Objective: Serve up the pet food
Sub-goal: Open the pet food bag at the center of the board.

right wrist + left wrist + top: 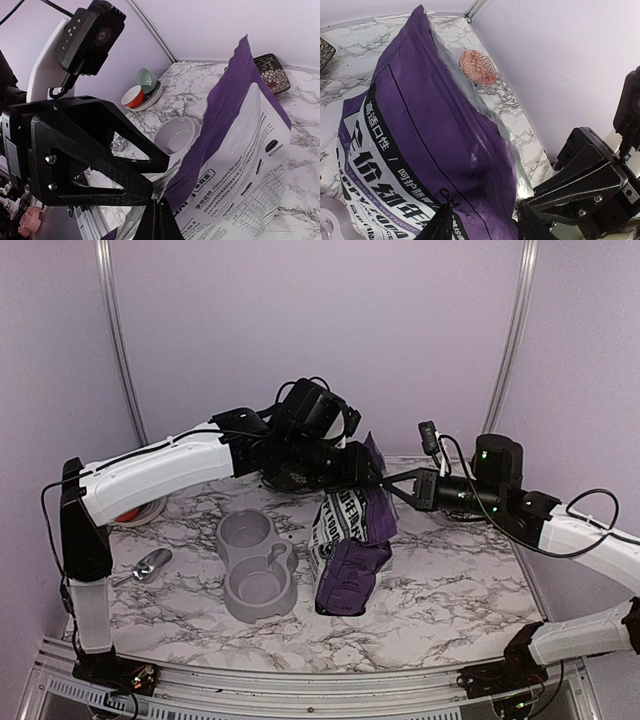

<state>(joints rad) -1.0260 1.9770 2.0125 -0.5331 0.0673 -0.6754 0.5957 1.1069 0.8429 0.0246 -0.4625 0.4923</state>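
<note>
**Desk** [450, 590]: marble-patterned top, lilac walls around it. Holdings, left to right:

1. **Orange bowl** [132, 96] and **green cup** [146, 80] on a **white plate** [154, 95]. They sit at the far left rear and are partly hidden by the left arm in the top view.
2. **Metal scoop** [150, 566]. It lies flat at the left front, well apart from the bag.
3. **Grey double bowl** [256, 565]. It has two round wells, one behind the other, and stands just left of the bag.
4. **Dark patterned dish** [272, 72]. It is at the rear of the desk, behind the bag.
5. **Puppy food bag** [348, 550]. Purple and white, it stands at the middle of the desk. It is creased and slumped across its waist, and its mouth is open, showing a silver lining.
6. **Pet food**. It is hidden in every view; only its bag shows.
7. **Left tool** [485, 226]. It is at the bag's mouth, and its arm spans in from the left above the double bowl. The fingers stand apart with the purple front panel between them, not clamped.
8. **Right tool** [157, 212]. It is just beside the left tool, on the arm from the right. It is closed tight on the bag's silver-lined lip.
9. **Red patterned disc** [477, 67]. It lies flat on the desk behind the bag, near the right wall.
</note>
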